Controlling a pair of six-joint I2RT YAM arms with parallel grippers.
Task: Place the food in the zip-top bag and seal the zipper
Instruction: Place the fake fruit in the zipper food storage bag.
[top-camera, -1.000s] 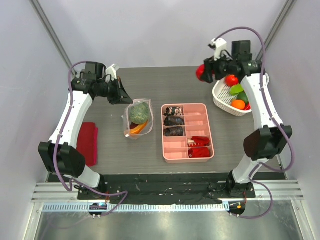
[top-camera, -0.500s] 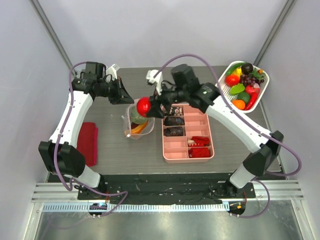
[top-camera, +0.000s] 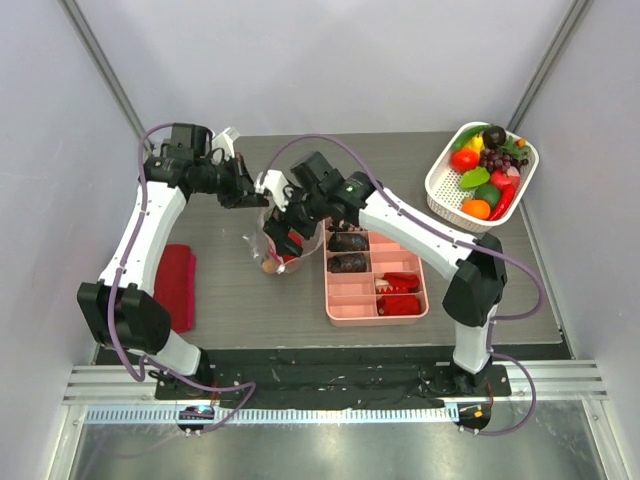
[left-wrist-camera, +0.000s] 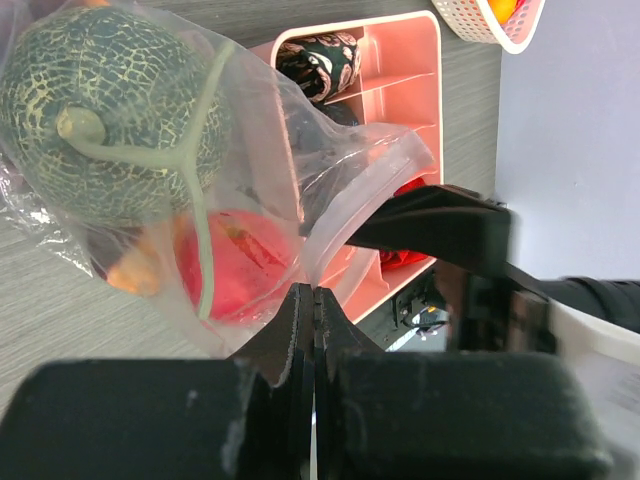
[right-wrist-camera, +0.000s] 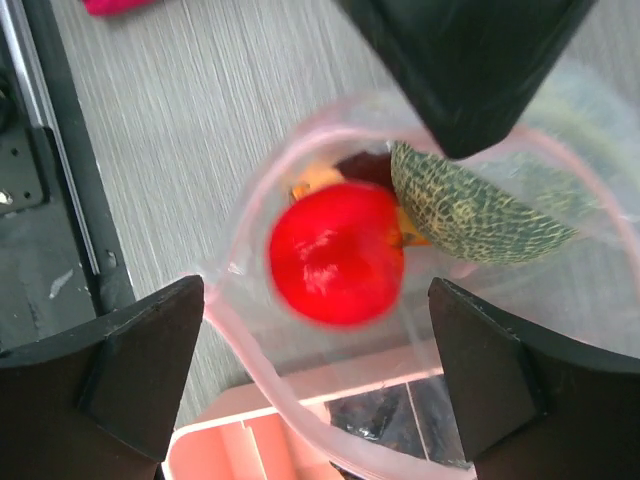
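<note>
The zip-top bag (top-camera: 262, 256) stands open left of the pink tray. My left gripper (left-wrist-camera: 313, 291) is shut on the bag's rim and holds the mouth up. The whitish zipper (left-wrist-camera: 360, 215) strip runs along that rim. Inside the bag lie food pieces: a green netted melon (left-wrist-camera: 100, 110), an orange piece (left-wrist-camera: 130, 272) and a red tomato (right-wrist-camera: 335, 265). My right gripper (right-wrist-camera: 320, 370) hangs open right over the bag's mouth, and the tomato lies loose below its fingers (right-wrist-camera: 140, 370), touching neither. From above, my right gripper (top-camera: 284, 240) covers most of the bag.
A pink compartment tray (top-camera: 327, 270) with dark lumps and red pieces sits just right of the bag. A white basket (top-camera: 440, 195) of more toy food stands at the back right. A red folded cloth (top-camera: 175, 285) lies at the left edge.
My right arm swung from the basket across to the bag carrying the red tomato, then opened and let it drop into the bag. The left gripper kept its hold.
</note>
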